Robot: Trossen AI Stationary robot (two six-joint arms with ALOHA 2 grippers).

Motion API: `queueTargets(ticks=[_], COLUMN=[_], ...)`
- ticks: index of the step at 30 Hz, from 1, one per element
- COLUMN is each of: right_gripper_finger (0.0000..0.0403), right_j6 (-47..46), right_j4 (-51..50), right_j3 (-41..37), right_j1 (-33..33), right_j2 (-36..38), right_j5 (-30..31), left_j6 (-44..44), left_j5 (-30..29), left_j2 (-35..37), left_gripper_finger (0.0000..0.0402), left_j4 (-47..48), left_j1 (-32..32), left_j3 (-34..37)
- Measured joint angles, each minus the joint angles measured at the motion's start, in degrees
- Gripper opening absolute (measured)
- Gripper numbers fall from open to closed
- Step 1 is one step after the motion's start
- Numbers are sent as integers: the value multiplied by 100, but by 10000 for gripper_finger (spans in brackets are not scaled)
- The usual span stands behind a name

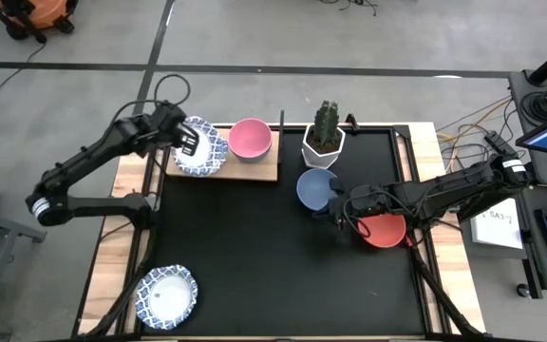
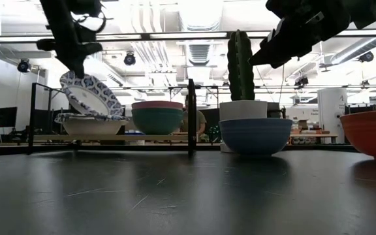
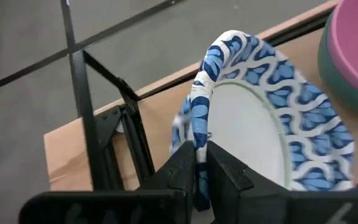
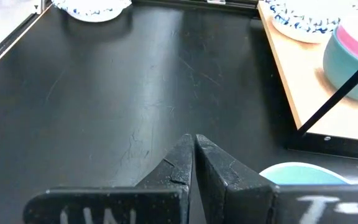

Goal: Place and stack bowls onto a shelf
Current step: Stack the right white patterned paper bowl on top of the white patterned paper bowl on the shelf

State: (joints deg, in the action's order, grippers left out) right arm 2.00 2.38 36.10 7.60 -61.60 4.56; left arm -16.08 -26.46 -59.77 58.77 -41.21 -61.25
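Note:
My left gripper (image 1: 189,142) is over the left end of the wooden shelf (image 1: 266,172), shut on a white bowl with a blue-patterned rim (image 2: 90,93) that stands tilted. Its lower edge meets another white bowl (image 2: 90,125) resting on the shelf. The pink bowl (image 1: 251,139) sits nested in the green bowl (image 2: 156,121) at the shelf's middle. The blue bowl (image 1: 315,188), the red bowl (image 1: 385,231) and one more patterned bowl (image 1: 167,295) stand on the black table. My right gripper (image 4: 193,142) is shut, raised over the table between the blue and red bowls, touching nothing. My left gripper pinches the patterned bowl's scalloped rim (image 3: 199,118) between its two fingers, one finger on the inside and one on the outside. The fingers come from above, slanting from the table's left. The bowl hangs tilted, its lower rim (image 2: 117,112) on the white bowl beneath.
A white hexagonal pot with a cactus (image 1: 324,141) stands right of the shelf, just beyond the blue bowl. The shelf's black frame posts (image 2: 191,117) rise at its ends. The black tabletop (image 1: 273,266) lies bare across its middle and near side.

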Motion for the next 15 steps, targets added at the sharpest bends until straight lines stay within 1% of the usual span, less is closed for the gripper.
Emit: queueTargets(ticks=[7, 15], right_gripper_finger=[9, 9], right_j6=[9, 1], right_j4=[-7, -11], right_j3=[0, 0], right_j1=[0, 0], right_j2=[0, 0], right_j5=[0, 2], left_j6=[226, 339], left_j5=[-119, -155], left_j2=[-245, -74], left_gripper_finger=[61, 111], left_j4=[-484, -462], left_j1=[-15, -26], left_j3=[0, 0])
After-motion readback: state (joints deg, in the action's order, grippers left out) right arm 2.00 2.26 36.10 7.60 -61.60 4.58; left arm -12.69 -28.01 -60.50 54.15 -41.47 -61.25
